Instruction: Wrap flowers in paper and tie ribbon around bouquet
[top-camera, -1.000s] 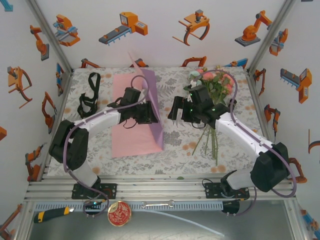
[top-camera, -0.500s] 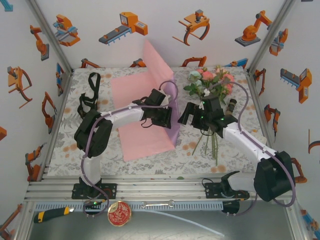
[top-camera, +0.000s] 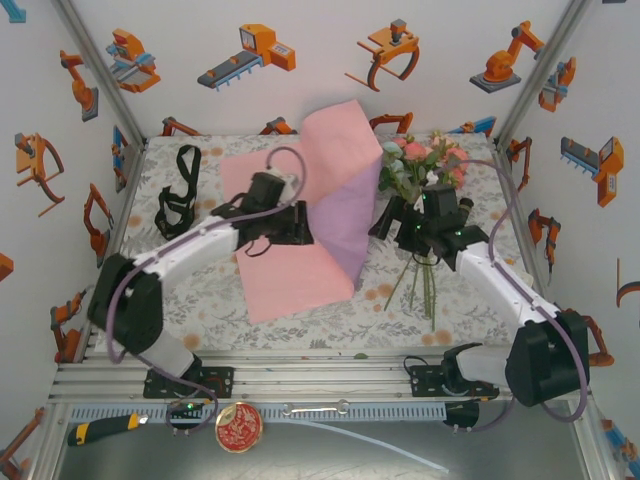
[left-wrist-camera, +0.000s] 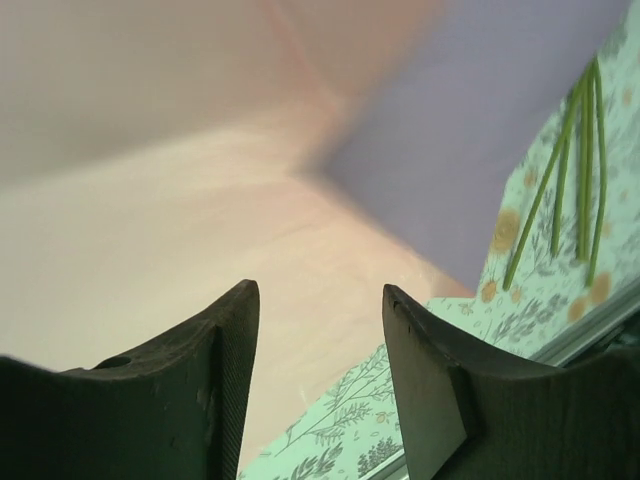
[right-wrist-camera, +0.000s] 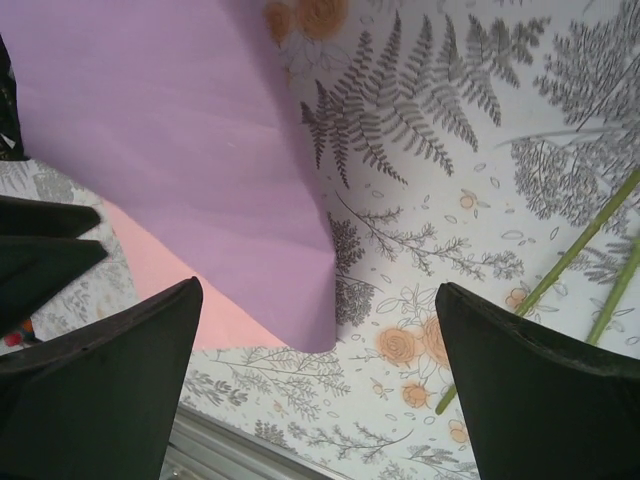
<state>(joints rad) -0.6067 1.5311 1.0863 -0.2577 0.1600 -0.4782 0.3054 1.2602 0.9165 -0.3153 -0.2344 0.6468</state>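
Paper (top-camera: 290, 280): large thin sheet, light and floppy, will buckle and slide on the tablecloth (top-camera: 200, 300), creases easily. Pink side lies flat. One part is folded up and over, showing its lilac side (top-camera: 350, 215), unsupported and likely to flop. Best hold is a pinch on a free edge or corner, not the middle.
- Left gripper (left-wrist-camera: 318, 290): jaws parted a moderate gap, nothing between them. Pink sheet is just ahead of and under the fingertips, lilac fold ahead to their right.
- Right gripper (right-wrist-camera: 318, 288): jaws wide, empty. The lilac corner lies below and toward its left finger, bare cloth under the middle.

Flowers (top-camera: 420, 160): pink, white and pale blue heads with green leaves, lying loose and not yet wrapped. Light, heads crushable, stems (right-wrist-camera: 590, 240) thin, springy and prone to scatter. Grip low on the bunched stems. Stems are just beside the right gripper's right finger; heads are beyond it, by the top view.

Ribbon (top-camera: 178, 195): narrow, black, limp, heaped in loose loops, well apart from the left gripper on its far-left side. Will snag or slip, so pinch an end.
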